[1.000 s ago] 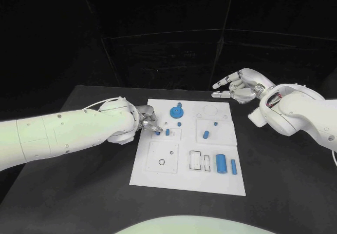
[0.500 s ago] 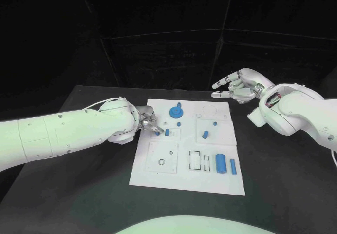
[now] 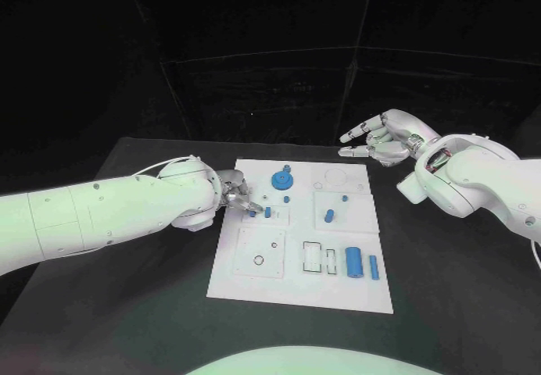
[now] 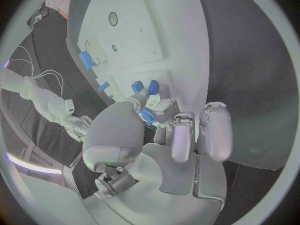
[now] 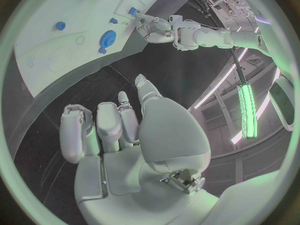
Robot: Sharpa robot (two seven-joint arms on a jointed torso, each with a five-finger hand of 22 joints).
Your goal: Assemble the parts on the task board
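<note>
The white task board [image 3: 304, 291] lies mid-table. My left hand [image 3: 237, 194] is over the board's left edge and pinches a small blue part [image 4: 147, 116] between thumb and a fingertip, right beside a blue peg [image 3: 270, 211] standing in the board. A blue round gear with a knob [image 3: 283, 182] sits at the board's far side. Another peg [image 3: 329, 216] stands mid-board. A blue cylinder [image 3: 355, 262] and a slim blue bar [image 3: 374, 267] lie at the near right. My right hand [image 3: 383, 137] hangs raised beyond the board's far right corner, fingers apart, holding nothing.
Empty cut-outs show in the board: a round hole [image 3: 260, 260] and rectangular slots [image 3: 311, 256] near its front half. Bare black table [image 3: 135, 312] surrounds the board. In the right wrist view the board [image 5: 56, 30] lies at the upper left.
</note>
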